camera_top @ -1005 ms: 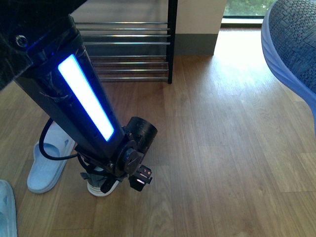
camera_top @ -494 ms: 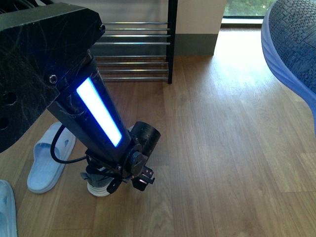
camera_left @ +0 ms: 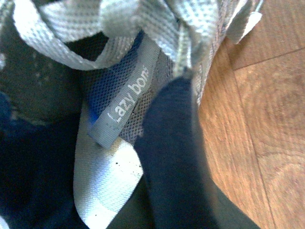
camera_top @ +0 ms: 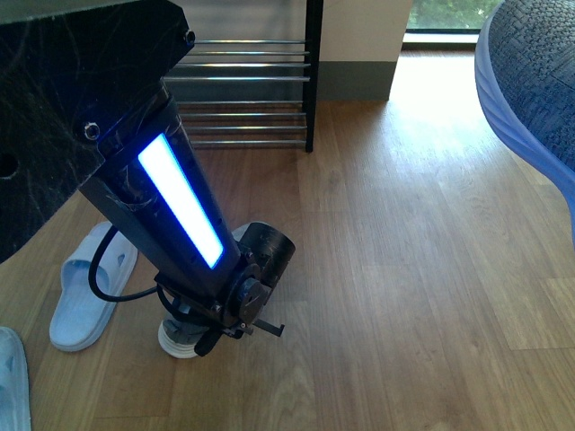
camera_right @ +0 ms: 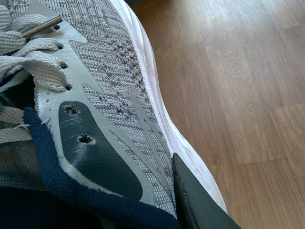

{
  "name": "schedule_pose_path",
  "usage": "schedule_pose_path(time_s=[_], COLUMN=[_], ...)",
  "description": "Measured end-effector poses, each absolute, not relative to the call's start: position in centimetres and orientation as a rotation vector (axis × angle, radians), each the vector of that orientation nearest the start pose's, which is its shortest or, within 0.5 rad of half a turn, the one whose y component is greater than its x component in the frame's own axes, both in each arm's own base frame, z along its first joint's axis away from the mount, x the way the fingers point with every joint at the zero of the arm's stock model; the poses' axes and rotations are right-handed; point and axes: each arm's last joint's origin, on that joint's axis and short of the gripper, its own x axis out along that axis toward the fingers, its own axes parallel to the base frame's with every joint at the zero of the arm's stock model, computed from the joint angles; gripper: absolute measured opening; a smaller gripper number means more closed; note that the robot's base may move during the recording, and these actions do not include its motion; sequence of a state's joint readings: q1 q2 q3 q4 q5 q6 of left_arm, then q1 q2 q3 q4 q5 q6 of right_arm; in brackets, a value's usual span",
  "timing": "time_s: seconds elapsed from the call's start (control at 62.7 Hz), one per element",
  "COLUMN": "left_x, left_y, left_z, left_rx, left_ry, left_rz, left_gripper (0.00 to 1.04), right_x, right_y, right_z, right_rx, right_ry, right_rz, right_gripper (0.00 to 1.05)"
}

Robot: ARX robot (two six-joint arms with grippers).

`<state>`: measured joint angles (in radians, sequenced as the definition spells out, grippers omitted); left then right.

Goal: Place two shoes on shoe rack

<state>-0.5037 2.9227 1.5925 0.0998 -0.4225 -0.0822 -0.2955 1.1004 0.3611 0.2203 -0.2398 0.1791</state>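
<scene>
Front view shows our left gripper point(camera_top: 190, 328) down low on the floor shoe point(camera_top: 175, 341). That shoe sits on the wood floor point(camera_top: 431, 269) right under the gripper. Only a bit of its white sole peeks out from below the arm. A pale blue slipper point(camera_top: 85, 287) lies near the gripper, on its outer side. It is not ours to move.

From the left wrist view we look into the mouth of that shoe. One dark finger point(camera_left: 171, 157) pokes down next to the tongue point(camera_left: 128, 90) and the laces. We cannot tell if the jaws have squeezed shut.

Our right gripper point(camera_right: 162, 212) has a firm hold on the lifted shoe point(camera_right: 109, 81). One finger pad point(camera_right: 198, 202) presses on the outside, against the grey knit just above the white sole. We guess the other finger is inside, where we cannot see it. In the front view this shoe hangs up high.

The shoe rack point(camera_top: 243, 90) stands well apart from both grippers, far ahead of the left one.

We think we are at the step of grabbing the second shoe. Next, the left gripper should pinch the shoe's edge tight and lift it straight up, away from the slipper. Then both arms need to reach ahead to the rack and set each sole flat on the bars.
</scene>
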Motion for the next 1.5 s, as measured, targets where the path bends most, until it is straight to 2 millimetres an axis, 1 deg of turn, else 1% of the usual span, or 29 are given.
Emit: schedule_pose_path(time_s=[0.032,0.16,0.223,0.239,0.287,0.303,0.335,0.351,0.383,0.399,0.415,0.431,0.463,0.479,0.51,0.526,0.558,0.574,0.606,0.654,0.686,0.75,0.845,0.925,1.037,1.117,1.18,1.276,1.499], left_x=[37.8,37.6,37.6,37.6,37.6,37.5,37.5,37.5,37.4,37.3,37.2,37.0,36.8,36.5,36.2,35.8,35.4,35.0,34.5,33.0,32.5,30.8,28.8,26.5,24.4,22.1,21.1,20.7,20.7], left_y=[-19.5,-19.4,-19.4,-19.3,-19.3,-19.3,-19.3,-19.3,-19.2,-19.2,-19.1,-19.0,-18.9,-18.8,-18.6,-18.4,-18.1,-17.9,-17.6,-16.8,-16.5,-15.6,-14.6,-13.3,-12.2,-11.2,-10.7,-10.6,-10.7], left_z=[-14.9,-13.3,-11.8,-11.1,-9.9,-8.9,-7.9,-6.8,-5.7,-4.5,-3.9,-2.7,-1.6,-0.4,0.7,1.7,2.7,3.6,4.5,6.8,7.4,9.2,11.0,12.7,14.0,15.2,15.8,16.3,16.3], left_rx=[0.467,0.432,0.401,0.382,0.344,0.324,0.302,0.276,0.253,0.232,0.218,0.200,0.179,0.163,0.150,0.134,0.119,0.107,0.098,0.074,0.065,0.050,0.016,-0.007,0.000,0.038,0.043,0.041,0.046], left_ry=[1.096,1.074,1.043,1.030,1.006,0.987,0.968,0.946,0.924,0.902,0.891,0.869,0.848,0.827,0.808,0.791,0.775,0.761,0.746,0.711,0.703,0.678,0.643,0.603,0.562,0.515,0.489,0.469,0.470], left_rz=[-0.027,-0.024,-0.015,-0.010,0.001,0.004,0.008,0.013,0.017,0.019,0.022,0.023,0.026,0.029,0.031,0.033,0.034,0.034,0.035,0.042,0.041,0.038,0.030,0.028,0.045,0.068,0.068,0.064,0.053], left_gripper=[0.02,0.02,0.02,0.02,0.02,0.02,0.02,0.02,0.02,0.02,0.02,0.02,0.02,0.02,0.02,0.02,0.02,0.02,0.02,0.02,0.02,0.02,0.02,0.02,0.02,0.02,0.02,0.02,0.02], right_x=[19.8,19.8,19.8,19.8,19.8,19.8,19.8,19.8,19.8,19.8,19.8,19.8,19.8,19.8,19.8,19.8,19.8,19.8,19.8,19.8,19.8,19.8,19.8,19.8,19.8,19.8,19.8,19.8,19.8], right_y=[-5.3,-5.3,-5.3,-5.3,-5.3,-5.3,-5.3,-5.3,-5.3,-5.3,-5.3,-5.3,-5.3,-5.3,-5.3,-5.3,-5.3,-5.3,-5.3,-5.3,-5.3,-5.3,-5.3,-5.3,-5.3,-5.3,-5.3,-5.3,-5.3], right_z=[17.1,17.1,17.1,17.1,17.1,17.1,17.1,17.1,17.1,17.1,17.1,17.1,17.1,17.1,17.1,17.1,17.1,17.1,17.1,17.1,17.1,17.1,17.1,17.1,17.1,17.1,17.1,17.1,17.1], right_rx=[0.313,0.313,0.313,0.313,0.313,0.313,0.313,0.313,0.313,0.313,0.313,0.313,0.313,0.313,0.313,0.313,0.313,0.313,0.313,0.313,0.313,0.313,0.313,0.313,0.313,0.313,0.313,0.313,0.313], right_ry=[0.495,0.495,0.495,0.495,0.495,0.495,0.495,0.495,0.495,0.495,0.495,0.495,0.495,0.495,0.495,0.495,0.495,0.495,0.495,0.495,0.495,0.495,0.495,0.495,0.495,0.495,0.495,0.495,0.495], right_rz=[-0.099,-0.099,-0.099,-0.099,-0.099,-0.099,-0.099,-0.099,-0.099,-0.099,-0.099,-0.099,-0.099,-0.099,-0.099,-0.099,-0.099,-0.099,-0.099,-0.099,-0.099,-0.099,-0.099,-0.099,-0.099,-0.099,-0.099,-0.099,-0.099], right_gripper=[0.01,0.01,0.01,0.01,0.01,0.01,0.01,0.01,0.01,0.01,0.01,0.01,0.01,0.01,0.01,0.01,0.01,0.01,0.01,0.01,0.01,0.01,0.01,0.01,0.01,0.01,0.01,0.01,0.01])
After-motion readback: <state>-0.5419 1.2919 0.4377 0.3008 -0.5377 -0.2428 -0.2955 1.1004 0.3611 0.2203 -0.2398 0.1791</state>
